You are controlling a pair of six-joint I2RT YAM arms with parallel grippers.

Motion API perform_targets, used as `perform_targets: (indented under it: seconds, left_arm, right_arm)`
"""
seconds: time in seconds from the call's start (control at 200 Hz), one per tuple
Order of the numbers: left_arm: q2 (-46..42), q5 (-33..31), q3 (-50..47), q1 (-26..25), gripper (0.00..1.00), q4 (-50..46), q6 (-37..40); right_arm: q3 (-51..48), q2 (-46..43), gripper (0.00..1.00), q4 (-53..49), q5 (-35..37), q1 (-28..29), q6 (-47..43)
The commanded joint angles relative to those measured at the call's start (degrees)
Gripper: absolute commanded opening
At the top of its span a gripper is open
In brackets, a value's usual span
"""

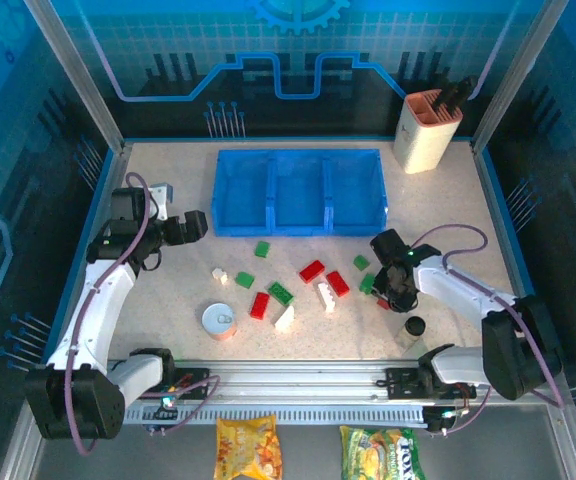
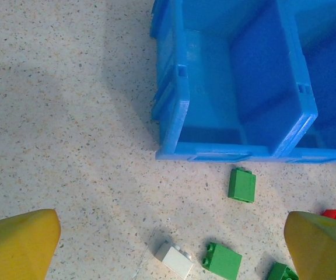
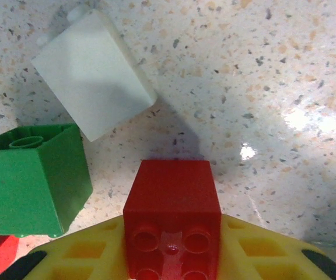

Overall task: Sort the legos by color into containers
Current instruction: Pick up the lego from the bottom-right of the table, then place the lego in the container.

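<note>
Step in hand: we judge this to be the pick of one red brick (image 3: 172, 216), the start of a trip to the tray.
Right gripper (image 1: 388, 295): it points down at the table to the right of the brick scatter. Its yellow fingers (image 3: 80, 256) sit against both sides of the red brick, with no gap that we can see.
Red brick: it is held studs toward the wrist, at or just above the table. We cannot tell whether it is lifted.
Neighbours: a green brick (image 3: 34, 175) lies just left of the held one, and a white brick (image 3: 95, 73) lies beyond that. Both are apart from the fingers.
Left gripper (image 1: 196, 225): it is spread wide and holds nothing, hovering left of the tray's near left corner.
Tray (image 1: 298, 230): it stands at the far middle of the table with three compartments side by side. We see no brick in any of them.
Loose bricks (image 1: 281, 293): red, green and white ones are scattered between the tray and the near edge.
Progress: barely begun, by our reading.
Next move: we lift straight up so the green brick stays put. Then we carry the red brick far and left to one compartment, get clear above its wall and let go. That compartment then stays the one for red.
</note>
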Motion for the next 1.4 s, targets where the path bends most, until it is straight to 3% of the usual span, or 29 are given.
perform_targets:
  seconds: [0.0, 0.175, 0.48, 0.735, 1.396]
  left_arm:
    - [-0.8, 1.4, -0.9, 0.6, 0.99, 0.8, 0.9]
    - [-0.8, 1.3, -0.9, 0.6, 0.99, 0.7, 0.9]
    - [-1.1, 1.9, -0.9, 0.6, 0.99, 0.8, 0.9]
    - [-1.6, 2.1, -1.2, 0.6, 0.99, 0.8, 0.9]
    - [-2.3, 2.9, -1.9, 0.6, 0.99, 1.6, 1.5]
  right_arm:
    - [2.4, -2.1, 0.36, -4.8, 2.1, 1.2, -2.1]
    - [5.1, -4.9, 0.33, -8.9, 4.1, 1.4, -7.8]
    - [17.2, -3.7, 0.32, -9.8, 5.7, 1.2, -27.9]
    - [31.9, 8.5, 0.32, -9.4, 4.1, 0.1, -38.7]
    - [60.5, 42.5, 0.31, -4.4, -0.5, -6.1, -46.9]
